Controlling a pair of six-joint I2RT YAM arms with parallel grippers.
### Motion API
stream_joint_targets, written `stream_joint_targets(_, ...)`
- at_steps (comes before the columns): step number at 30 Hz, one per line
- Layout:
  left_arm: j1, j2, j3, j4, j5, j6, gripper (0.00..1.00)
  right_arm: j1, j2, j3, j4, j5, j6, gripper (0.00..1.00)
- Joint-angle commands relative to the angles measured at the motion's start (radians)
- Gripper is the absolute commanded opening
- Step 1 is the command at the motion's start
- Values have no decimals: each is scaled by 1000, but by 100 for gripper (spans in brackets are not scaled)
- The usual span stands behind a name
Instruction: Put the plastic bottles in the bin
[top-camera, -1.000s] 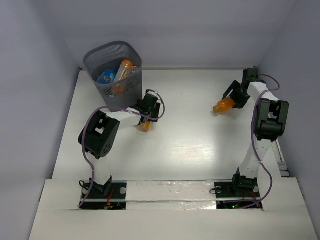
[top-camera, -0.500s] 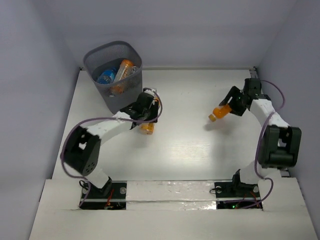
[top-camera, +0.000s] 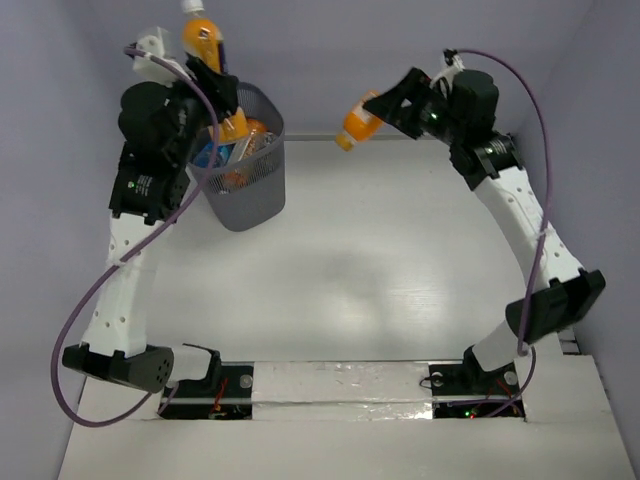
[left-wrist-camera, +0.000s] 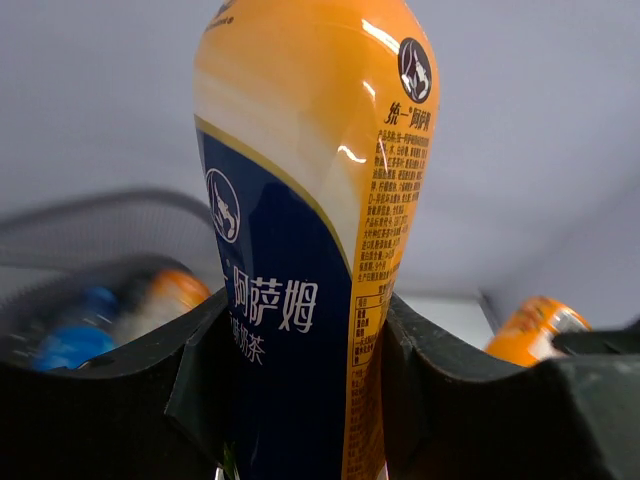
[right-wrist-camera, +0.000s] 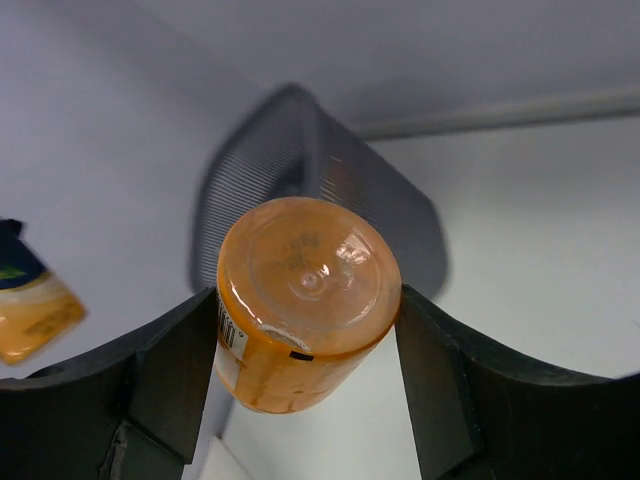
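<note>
left gripper (left-wrist-camera: 305, 375) clamped on blue-labelled orange bottle (left-wrist-camera: 300, 180), raised near mesh bin (top-camera: 250, 195); right gripper (right-wrist-camera: 305, 370) clamped on second orange bottle (right-wrist-camera: 308, 285), base facing wrist camera

The orange bottle with the blue label (left-wrist-camera: 300, 150) is of smooth, glossy plastic with bright reflections on it, and the other orange bottle (right-wrist-camera: 308, 290) is of half-clear plastic with a shiny moulded bottom. The bin (top-camera: 250, 200) is a dark grey mesh with fine holes and no shine, while the left gripper (left-wrist-camera: 305, 310) and the right gripper (right-wrist-camera: 305, 300) look like matt black plastic. The table (top-camera: 400, 280) is white and smooth, with a weak shine.
</note>
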Motion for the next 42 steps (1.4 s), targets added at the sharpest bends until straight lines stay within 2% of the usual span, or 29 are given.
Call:
stream_joint_targets(1, 95, 56, 88, -49, 12, -22, 21, 105, 135, 232, 79, 33, 111, 43)
stream_joint_targets(2, 126, 65, 94, -41, 12, -25, 21, 158, 228, 361, 81, 52, 122, 44)
stream_joint_targets(4, 181, 108, 91, -18, 12, -45, 22, 204, 333, 503, 76, 73, 159, 44)
stream_joint_targets(5, 230, 126, 93, -20, 12, -52, 36, 224, 446, 660, 65, 78, 176, 44)
stream_joint_targets(7, 268, 192, 105, -52, 21, -63, 62, 278, 557, 818, 52, 98, 217, 45)
stream_joint_targets(8, 291, 211, 117, -73, 21, -63, 85, 290, 609, 885, 59, 119, 242, 46)
stream_joint_targets(9, 292, 232, 134, -93, 26, -65, 97, 300, 690, 962, 118, 124, 272, 47)
stream_joint_targets(12, 292, 205, 105, -89, 24, -61, 99, 343, 781, 953, 281, 210, 424, 53)
stream_joint_targets(13, 292, 200, 103, -87, 20, -63, 99, 376, 807, 970, 300, 225, 458, 63)
stream_joint_targets(15, 292, 192, 128, -98, 12, -60, 99, 402, 870, 1051, 277, 233, 455, 75)
stream_joint_targets(16, 292, 191, 135, -104, 12, -54, 99, 413, 895, 1085, 263, 227, 426, 85)
stream_joint_targets(18, 292, 176, 157, -109, 12, -49, 99, 413, 857, 1015, 260, 239, 411, 90)
stream_joint_targets(19, 292, 168, 162, -113, 12, -51, 99, 413, 799, 928, 294, 250, 388, 92)
stream_joint_targets(20, 292, 160, 169, -116, 4, -52, 99, 413, 782, 921, 294, 273, 371, 96)
stream_joint_targets(24, 292, 117, 224, -130, -65, -71, 99, 403, 768, 1004, 220, 267, 314, 100)
stream_joint_targets(27, 292, 88, 260, -141, -85, -89, 99, 393, 690, 903, 219, 271, 280, 100)
stream_joint_targets(31, 292, 41, 243, -138, -34, -103, 99, 393, 594, 802, 171, 262, 193, 100)
stream_joint_targets(33, 292, 8, 168, -123, -6, -106, 99, 393, 532, 727, 168, 277, 158, 95)
stream_joint_targets(34, 292, -30, 136, -97, 35, -106, 99, 393, 446, 609, 189, 290, 126, 90)
stream_joint_targets(36, 292, -67, 47, -87, 61, -115, 99, 393, 345, 471, 231, 329, 95, 62)
stream_joint_targets(37, 292, -103, 21, -80, 90, -117, 99, 393, 236, 326, 274, 342, 60, 43)
stream_joint_targets(38, 292, -120, -8, -75, 102, -126, 99, 384, 182, 258, 288, 366, 43, 10)
stream_joint_targets(39, 292, -143, -69, -66, 116, -132, 99, 384, 127, 193, 300, 374, 26, 0)
stream_joint_targets(42, 292, -235, -197, -34, 167, -160, 99, 375, -102, -45, 329, 394, -71, 0)
